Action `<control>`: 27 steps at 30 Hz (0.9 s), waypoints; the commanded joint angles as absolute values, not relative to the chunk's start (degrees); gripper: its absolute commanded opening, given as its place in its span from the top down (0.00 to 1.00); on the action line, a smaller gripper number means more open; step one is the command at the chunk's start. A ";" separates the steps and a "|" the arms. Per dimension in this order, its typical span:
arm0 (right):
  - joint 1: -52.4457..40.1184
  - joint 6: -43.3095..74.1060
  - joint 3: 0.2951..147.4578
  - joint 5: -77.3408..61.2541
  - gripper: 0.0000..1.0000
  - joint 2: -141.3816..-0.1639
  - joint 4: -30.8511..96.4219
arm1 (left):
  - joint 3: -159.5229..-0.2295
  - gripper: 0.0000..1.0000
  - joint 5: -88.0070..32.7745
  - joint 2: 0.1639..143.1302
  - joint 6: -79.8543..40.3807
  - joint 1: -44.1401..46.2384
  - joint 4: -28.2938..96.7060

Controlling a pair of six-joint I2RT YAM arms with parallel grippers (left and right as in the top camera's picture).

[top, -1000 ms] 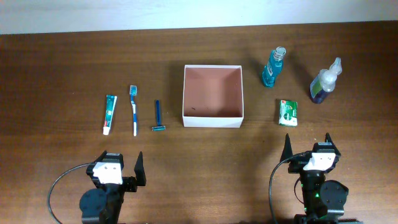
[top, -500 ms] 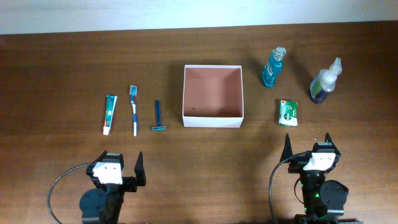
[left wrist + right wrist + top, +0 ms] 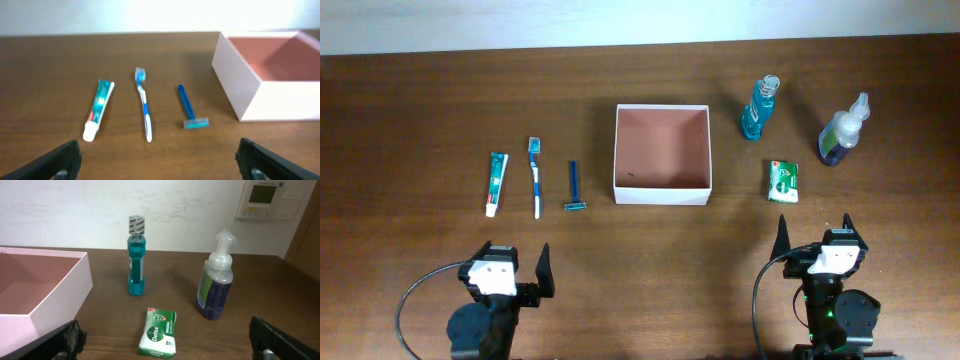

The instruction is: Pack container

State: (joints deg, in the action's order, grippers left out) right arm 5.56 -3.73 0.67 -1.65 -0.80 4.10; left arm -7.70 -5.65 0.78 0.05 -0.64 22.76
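Observation:
The container [image 3: 661, 191], a square shallow white box with a pinkish-brown inside, sits empty at mid-table; it also shows in the left wrist view as the container [image 3: 250, 95] and in the right wrist view as the container [image 3: 55, 302]. Left of it lie a toothpaste tube [image 3: 496, 183], a toothbrush [image 3: 535, 177] and a blue razor [image 3: 574, 187]. Right of it stand a blue mouthwash bottle [image 3: 759, 108] and a pump bottle [image 3: 843, 131], with a green soap bar [image 3: 783, 181] lying flat. My left gripper [image 3: 511, 270] and right gripper [image 3: 815, 235] hang open near the front edge, holding nothing.
The dark wooden table [image 3: 420, 110] ends at a pale wall at the back. In the right wrist view a wall thermostat [image 3: 265, 199] hangs behind the bottles. Bare wood lies between the grippers and the row of items.

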 commanded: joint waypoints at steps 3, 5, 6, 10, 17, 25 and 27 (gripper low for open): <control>5.26 -4.08 0.32 -2.39 0.02 -0.19 4.27 | -7.11 0.01 -6.92 0.30 0.47 -0.38 11.77; 5.26 -4.08 0.32 -2.39 0.02 -0.19 4.27 | -7.11 0.01 -7.18 0.40 0.47 -0.38 4.38; 5.26 -4.08 0.32 -2.37 0.02 -0.19 4.27 | -7.14 0.01 -7.38 0.49 0.45 -0.43 1.45; 5.26 -4.08 0.32 -2.39 0.02 -0.19 4.27 | -9.41 0.01 -9.32 2.83 0.47 -0.43 -4.56; 5.26 -4.08 0.32 -2.39 0.02 -0.19 4.27 | -23.90 0.01 -19.38 18.72 3.73 -0.43 1.13; 5.26 -4.08 0.32 -2.39 0.02 -0.19 4.27 | -47.72 0.01 -26.39 44.27 11.88 -0.43 17.80; 5.26 -4.08 0.32 -2.39 0.02 -0.19 4.27 | -51.42 0.01 -29.85 48.51 12.32 -0.43 17.65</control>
